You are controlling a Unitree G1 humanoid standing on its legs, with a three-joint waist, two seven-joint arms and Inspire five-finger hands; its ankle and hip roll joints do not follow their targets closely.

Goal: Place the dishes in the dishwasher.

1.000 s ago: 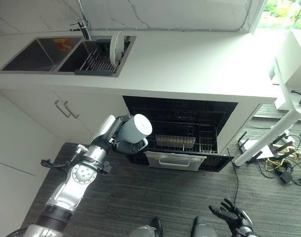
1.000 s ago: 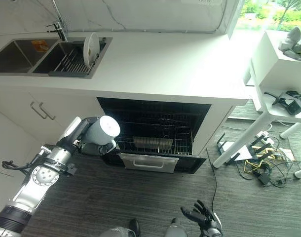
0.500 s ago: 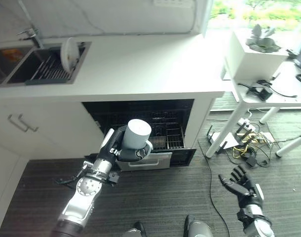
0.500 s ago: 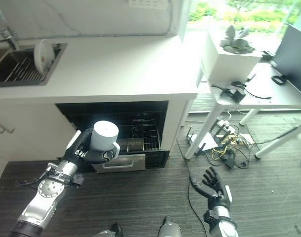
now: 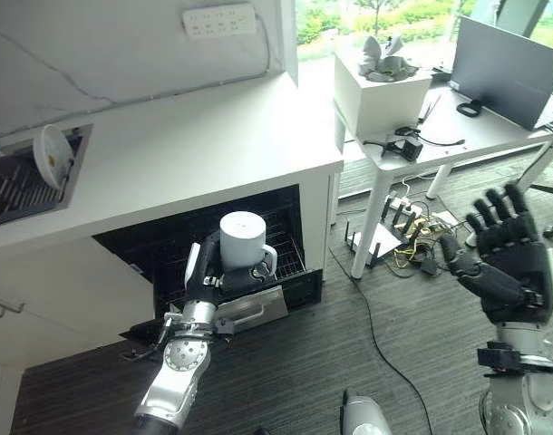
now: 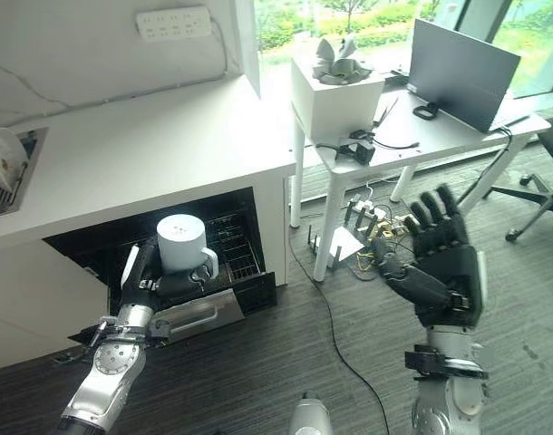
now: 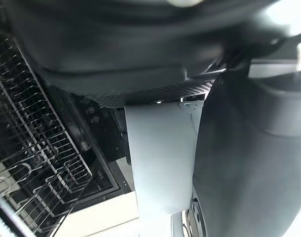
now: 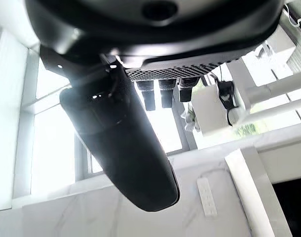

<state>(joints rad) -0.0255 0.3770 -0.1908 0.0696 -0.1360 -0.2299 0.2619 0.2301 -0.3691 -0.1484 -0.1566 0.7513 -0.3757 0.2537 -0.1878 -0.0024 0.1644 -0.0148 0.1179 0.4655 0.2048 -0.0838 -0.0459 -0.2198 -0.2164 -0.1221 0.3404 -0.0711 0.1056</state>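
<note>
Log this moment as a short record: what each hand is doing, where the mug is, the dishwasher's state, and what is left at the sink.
left hand: curled round the mug, holding it upside down
mug: white, in front of the dishwasher opening, above the pulled-out rack
right hand: raised, fingers spread, holding nothing
dishwasher: open, wire rack visible
sink: one white plate standing on edge

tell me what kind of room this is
Most likely a kitchen that opens onto an office or lab space. A white counter holds a sink with a dish rack and plate, an open dishwasher sits below, and a desk with a laptop stands beside it.
</note>
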